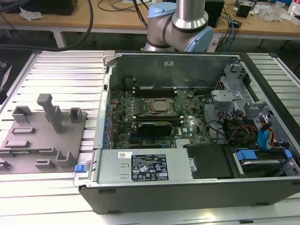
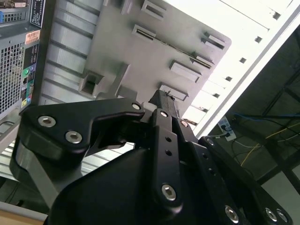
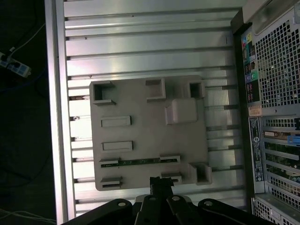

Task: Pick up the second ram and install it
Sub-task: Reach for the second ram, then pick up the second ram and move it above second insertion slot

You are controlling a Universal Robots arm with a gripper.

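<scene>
Second ram (image 3: 139,161) sits as a thin green strip in a long slot of the gray fixture tray (image 3: 140,98), seen from above in the first wrist view. The gripper (image 3: 161,183) hangs well above the tray, closed, tips together. The exterior view adds the open computer case (image 1: 173,65) with its CPU socket (image 1: 158,107). The tray lies to the exterior view's left of it on the ribbed desk (image 1: 61,70).

A flat grey plastic fixture plate (image 1: 47,145) lies on the ribbed aluminium table (image 1: 61,70), at the exterior view's left of the open black metal computer case (image 1: 187,194). The second ram (image 3: 140,161), a thin green circuit-board stick, lies on that plate.
</scene>
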